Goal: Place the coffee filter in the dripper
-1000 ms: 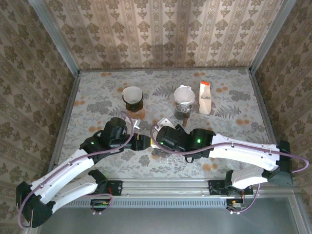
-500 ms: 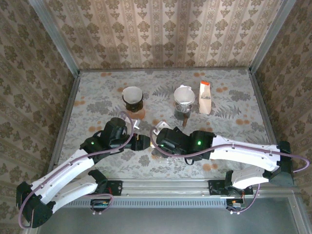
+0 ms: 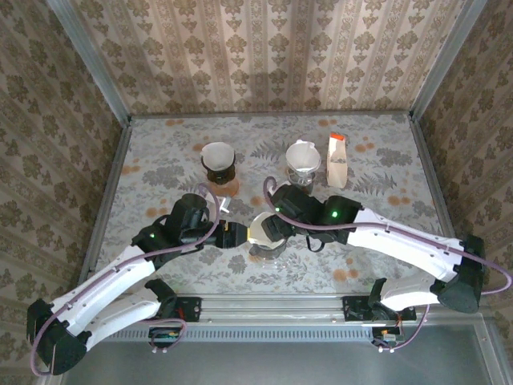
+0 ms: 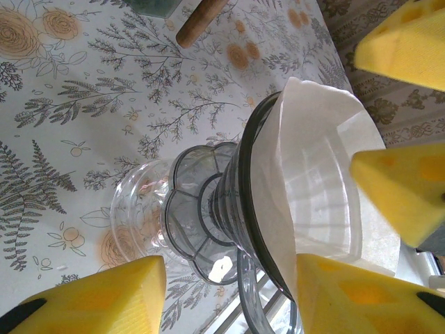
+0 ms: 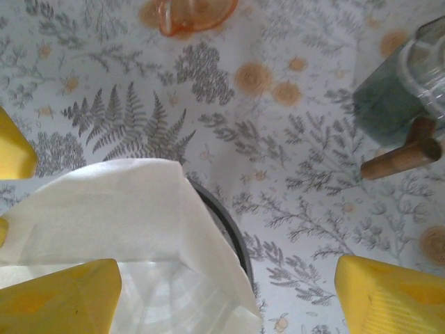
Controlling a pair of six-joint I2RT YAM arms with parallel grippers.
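Left gripper [image 4: 222, 292] part-closed around dripper [image 4: 201, 209], at its left side, bracing it, I judge. Coffee filter [image 4: 313, 174] inside cone, one flap proud. Right gripper [image 5: 226, 289] above, spread wide, empty. Glass server [image 3: 303, 166] at 12 o'clock.

Much of the dripper [image 5: 236, 240] beneath the filter [image 5: 118, 202]; orange object [image 5: 195, 17] partly beyond the top edge.
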